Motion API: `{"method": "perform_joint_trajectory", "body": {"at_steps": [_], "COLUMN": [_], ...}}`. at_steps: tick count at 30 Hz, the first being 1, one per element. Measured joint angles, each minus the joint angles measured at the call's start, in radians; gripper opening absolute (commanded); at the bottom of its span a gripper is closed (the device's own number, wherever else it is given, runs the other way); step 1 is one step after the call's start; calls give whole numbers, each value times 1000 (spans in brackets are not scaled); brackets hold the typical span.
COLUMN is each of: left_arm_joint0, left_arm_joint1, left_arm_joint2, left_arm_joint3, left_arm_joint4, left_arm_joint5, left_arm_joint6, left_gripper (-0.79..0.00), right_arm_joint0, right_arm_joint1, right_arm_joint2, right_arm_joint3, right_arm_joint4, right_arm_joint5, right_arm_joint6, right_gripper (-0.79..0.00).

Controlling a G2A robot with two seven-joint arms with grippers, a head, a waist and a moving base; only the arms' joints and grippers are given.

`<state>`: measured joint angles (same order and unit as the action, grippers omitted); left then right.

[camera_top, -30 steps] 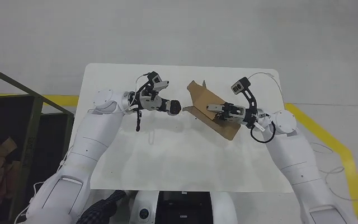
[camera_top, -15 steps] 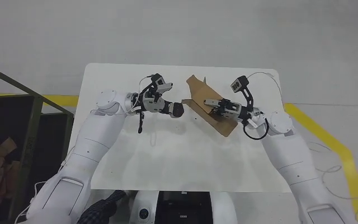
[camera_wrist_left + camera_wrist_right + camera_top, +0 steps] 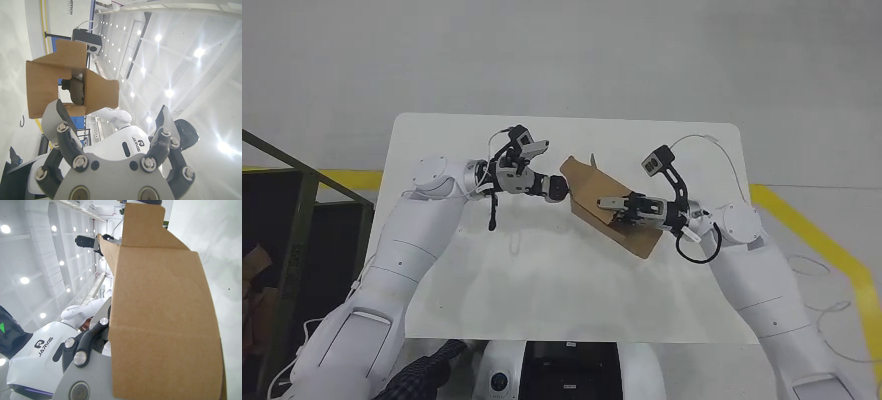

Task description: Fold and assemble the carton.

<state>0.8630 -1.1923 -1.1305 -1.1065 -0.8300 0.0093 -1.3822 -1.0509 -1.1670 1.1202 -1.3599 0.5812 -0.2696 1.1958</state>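
From my station I see the plain brown cardboard carton (image 3: 614, 205) over the middle of the white bench (image 3: 462, 290), a little toward its far edge and right side. It lies slantwise, one end toward the far left corner and the other toward the near right. I cannot tell whether it touches the surface. It is opened into a squarish tube. The left wrist view looks in at the open end of the carton (image 3: 43, 89), where the flaps splay outward unfolded. The right gripper (image 3: 618, 203) is clamped on one wall of the carton (image 3: 162, 317), with one finger (image 3: 103, 313) against the wall's edge. The left gripper (image 3: 560, 187) sits just beside the flapped end, released, with its jaws spread wide (image 3: 111, 108).
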Motion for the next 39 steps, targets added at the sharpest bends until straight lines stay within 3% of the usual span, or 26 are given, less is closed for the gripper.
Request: {"method": "perform_joint_trajectory", "body": {"at_steps": [24, 39], "left_arm_joint0": [-15, 2], "left_arm_joint1": [-15, 4], "left_arm_joint2": [42, -33], "left_arm_joint3": [-4, 8], "left_arm_joint4": [-19, -8], "left_arm_joint5": [3, -13], "left_arm_joint6": [-14, 4], "left_gripper": [0, 0], "right_arm_joint0": [1, -4], "right_arm_joint1": [-6, -2], "right_arm_joint2": [-35, -28], "right_arm_joint3": [-25, -7], "right_arm_joint4": [19, 79], "right_arm_joint5": [5, 32], "right_arm_joint6": [12, 112], "right_gripper": [-785, -785]}}
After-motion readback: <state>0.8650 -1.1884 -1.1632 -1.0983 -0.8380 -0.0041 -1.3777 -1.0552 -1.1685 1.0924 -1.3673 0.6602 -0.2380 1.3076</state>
